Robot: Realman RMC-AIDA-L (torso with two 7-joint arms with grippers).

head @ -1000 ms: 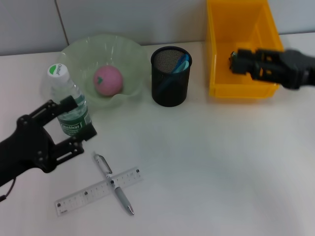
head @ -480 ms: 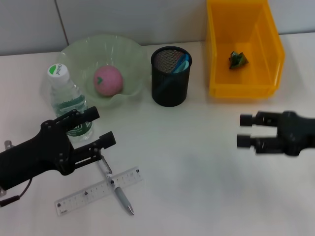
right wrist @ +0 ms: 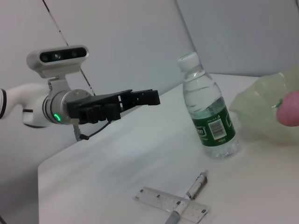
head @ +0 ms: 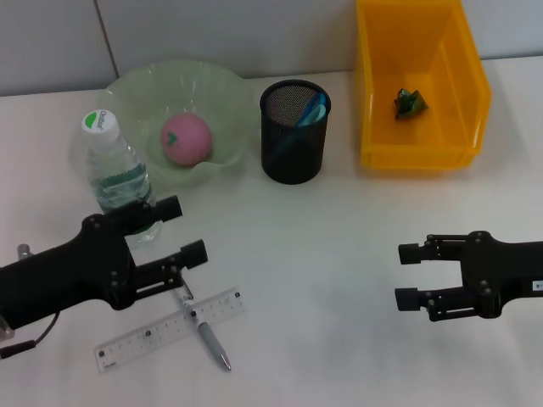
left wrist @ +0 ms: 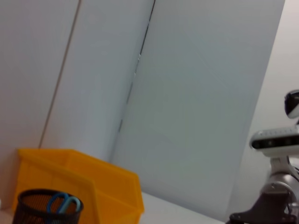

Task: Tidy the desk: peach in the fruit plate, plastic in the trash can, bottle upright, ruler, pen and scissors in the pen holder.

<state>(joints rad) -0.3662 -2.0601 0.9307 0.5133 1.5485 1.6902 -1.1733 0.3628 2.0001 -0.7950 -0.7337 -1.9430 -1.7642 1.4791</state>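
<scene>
On the white counter [head: 339,254], a water bottle [head: 119,174] standing upright with its white cap on, just in front of the pale green fruit plate [head: 216,93] and left of it. In the fruit plate, a pink peach [head: 186,139]. Beside the plate to the right, a black mesh pen holder [head: 293,131] with blue-handled scissors [head: 312,108] standing inside. Farther right, at the back of the counter, a yellow bin serving as trash can [head: 420,157], with a crumpled green piece of plastic [head: 410,103] lying on its floor. Near the front left, a clear ruler [head: 153,332] lying flat at a slant, with a silver pen [head: 202,326] laid across it, the two touching where they cross. Left claw [head: 188,229] well above the counter just in front of the bottle and just behind the pen and ruler, fingers spread apart, gripping nothing, upper finger close to the bottle's base, lower finger near the top end of the pen. Right claw [head: 409,275] over bare counter at the right, well apart from every object and in front of the trash can, fingers parted and pointing toward the middle, nothing between them. From the right wrist view, bottle [right wrist: 209,116] upright beside the plate's edge, pen [right wrist: 189,196] crossing the ruler [right wrist: 161,201], and the left claw [right wrist: 147,97] visible farther off, parted and carrying nothing.
</scene>
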